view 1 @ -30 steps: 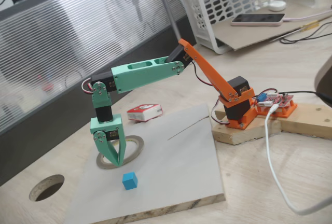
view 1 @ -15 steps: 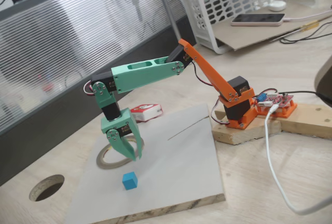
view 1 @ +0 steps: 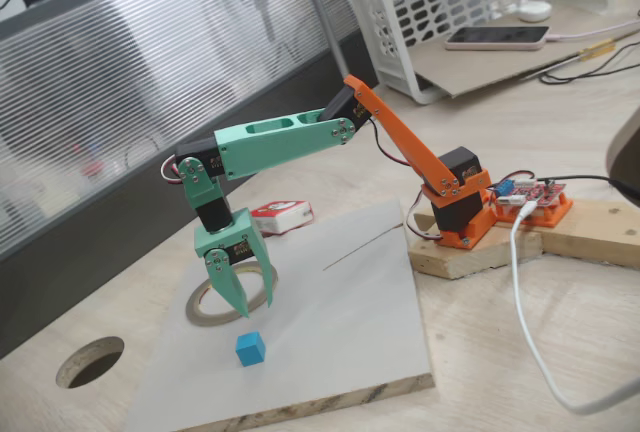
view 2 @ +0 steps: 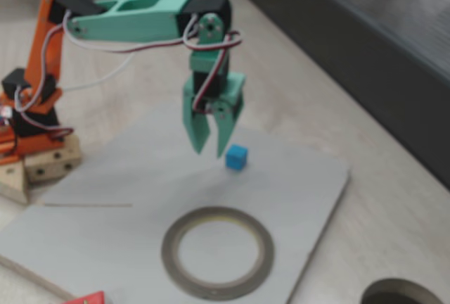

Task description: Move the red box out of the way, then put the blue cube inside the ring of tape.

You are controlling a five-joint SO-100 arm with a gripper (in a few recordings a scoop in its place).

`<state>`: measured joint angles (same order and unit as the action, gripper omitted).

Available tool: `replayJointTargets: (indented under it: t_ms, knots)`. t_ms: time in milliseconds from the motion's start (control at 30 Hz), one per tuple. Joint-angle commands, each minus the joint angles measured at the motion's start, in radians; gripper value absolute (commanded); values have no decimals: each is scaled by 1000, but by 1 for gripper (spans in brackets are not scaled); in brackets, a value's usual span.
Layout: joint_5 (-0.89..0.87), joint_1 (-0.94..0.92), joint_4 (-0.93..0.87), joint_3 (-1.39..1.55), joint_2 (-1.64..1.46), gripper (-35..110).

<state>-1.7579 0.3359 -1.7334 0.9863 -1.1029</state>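
Gripper (view 1: 253, 297) points down, slightly parted and empty, hovering at 12 o'clock of the blue cube (view 1: 250, 349); it has swung off the ring of tape (view 2: 218, 251) since a second ago.

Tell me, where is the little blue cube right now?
The blue cube sits on the grey board, near its front edge in a fixed view, outside the ring of tape and just below the open gripper.

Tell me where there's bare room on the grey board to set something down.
The board is bare between the blue cube and its edge nearest the arm's base. It is crowded where the open gripper hangs by the ring of tape. The ring's middle is free too.
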Motion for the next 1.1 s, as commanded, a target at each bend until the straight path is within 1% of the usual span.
replayJointTargets:
  t_ms: [0,200,300,400,600,1067]
  knots:
    - [-8,12,-14,-15,-28,25]
    - [-9,12,-26,-5,-28,44]
    - [-9,31,-26,-3,-26,49]
    - [-9,100,-26,-3,-25,50]
    - [-9,167,-26,-3,-25,51]
    - [-9,158,-12,-11,-18,51]
